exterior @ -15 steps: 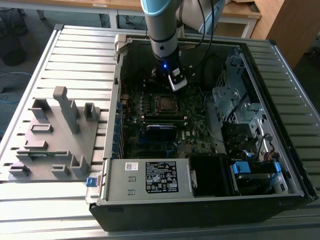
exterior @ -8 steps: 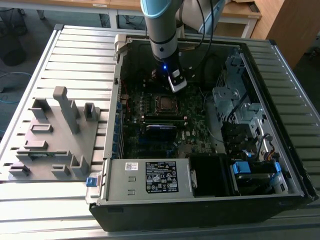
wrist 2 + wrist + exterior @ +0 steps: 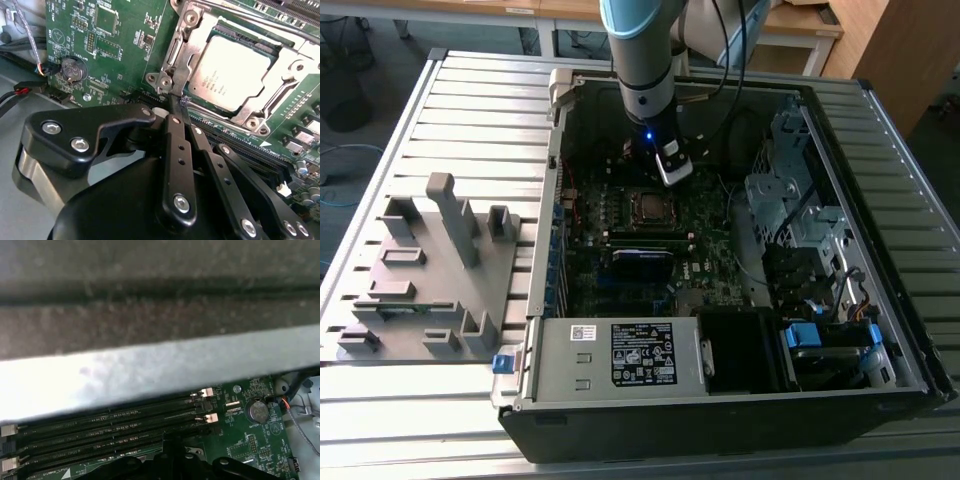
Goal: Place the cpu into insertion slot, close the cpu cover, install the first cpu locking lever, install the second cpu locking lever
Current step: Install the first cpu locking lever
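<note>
The cpu [image 3: 234, 70], pale metallic and square, lies seated in the insertion slot [image 3: 650, 207] on the green board. The silver cpu cover [image 3: 190, 47] is folded down flat around it. A thin wire locking lever [image 3: 250, 17] runs along the cover's far edge. Another lever [image 3: 287, 90] lies along the opposite side. My gripper [image 3: 175, 97] is shut, its black fingers [image 3: 176, 145] meeting in a narrow tip. That tip touches the cover's corner by a screw [image 3: 165, 80]. In the exterior view the gripper [image 3: 672, 172] hangs just behind the socket, inside the case.
The open computer case [image 3: 880, 110] has drive cages at the exterior view's right and a power supply [image 3: 620, 355] at the front. Memory slots [image 3: 100, 437] and a coin battery [image 3: 257, 411] sit near the socket. A grey fixture [image 3: 430, 270] stands outside the case.
</note>
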### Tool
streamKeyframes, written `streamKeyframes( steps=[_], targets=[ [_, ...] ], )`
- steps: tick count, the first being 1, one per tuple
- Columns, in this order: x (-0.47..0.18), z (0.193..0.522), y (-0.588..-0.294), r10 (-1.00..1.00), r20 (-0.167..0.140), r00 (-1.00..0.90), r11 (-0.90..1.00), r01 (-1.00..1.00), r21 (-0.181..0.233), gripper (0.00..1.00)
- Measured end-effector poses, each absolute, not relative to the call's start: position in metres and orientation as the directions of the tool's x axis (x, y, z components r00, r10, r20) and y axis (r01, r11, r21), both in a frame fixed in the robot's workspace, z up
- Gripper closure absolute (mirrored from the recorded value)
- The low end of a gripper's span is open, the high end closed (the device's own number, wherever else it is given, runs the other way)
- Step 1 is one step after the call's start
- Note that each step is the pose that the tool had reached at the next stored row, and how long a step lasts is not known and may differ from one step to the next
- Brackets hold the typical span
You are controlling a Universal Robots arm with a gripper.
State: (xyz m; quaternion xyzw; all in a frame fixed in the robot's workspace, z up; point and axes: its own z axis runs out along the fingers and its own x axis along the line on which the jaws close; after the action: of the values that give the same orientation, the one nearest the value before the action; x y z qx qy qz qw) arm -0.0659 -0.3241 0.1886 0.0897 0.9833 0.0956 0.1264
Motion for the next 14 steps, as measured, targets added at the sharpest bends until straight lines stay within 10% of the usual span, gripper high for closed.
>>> streamKeyframes(
  steps=[14],
  targets=[
    [-0.066, 0.206, -0.324, 0.201, -0.232, -0.952, 0.966, 0.152, 0.211, 0.90]
  ],
)
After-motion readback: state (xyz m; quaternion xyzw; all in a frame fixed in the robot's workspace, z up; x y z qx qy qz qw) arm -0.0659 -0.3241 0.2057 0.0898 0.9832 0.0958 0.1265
